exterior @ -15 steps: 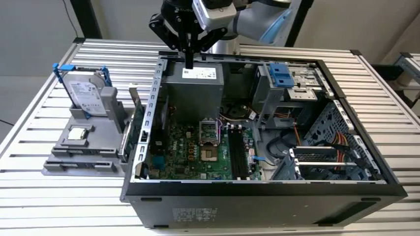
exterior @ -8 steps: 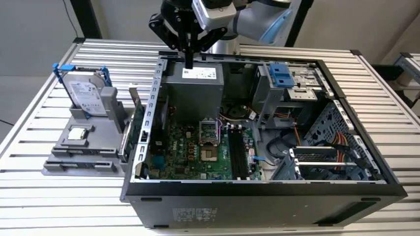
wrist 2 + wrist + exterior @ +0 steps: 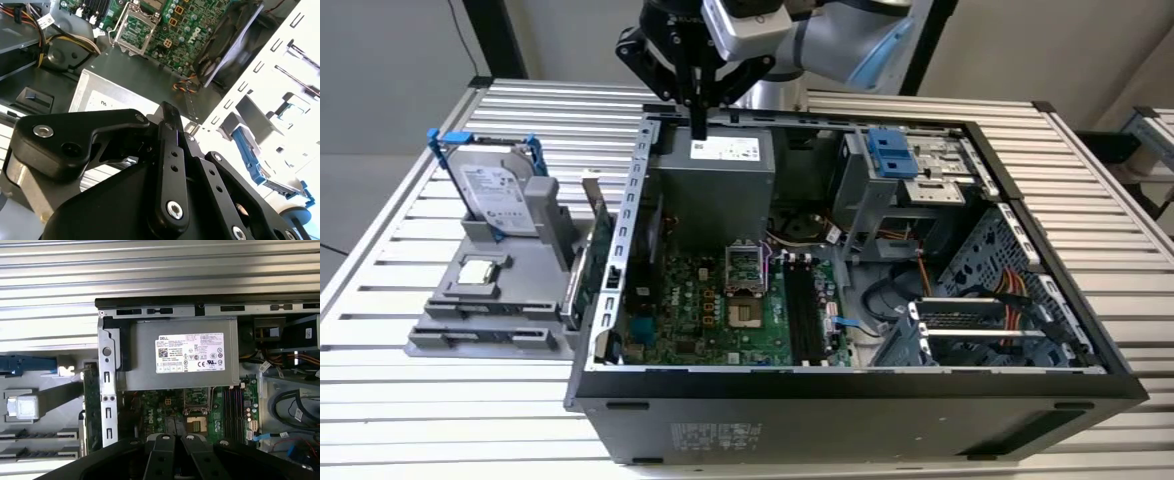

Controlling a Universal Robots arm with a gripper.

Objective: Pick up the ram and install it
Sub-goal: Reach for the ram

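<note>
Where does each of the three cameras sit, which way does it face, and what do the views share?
Exterior view: off the arm, looking down into the open computer case, with the arm and gripper above the power supply.
First wrist view: on the wrist, facing down at the power supply and motherboard; gripper visible.
Second wrist view: on the wrist, looking slantwise past the gripper at the same parts.
Shared: all three show the power supply and motherboard.

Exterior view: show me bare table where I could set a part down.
Free: table slats at the exterior view's near left corner, bordered by the gray fixture and the case; also beyond the hard drive. Crowded: inside the case.
</note>
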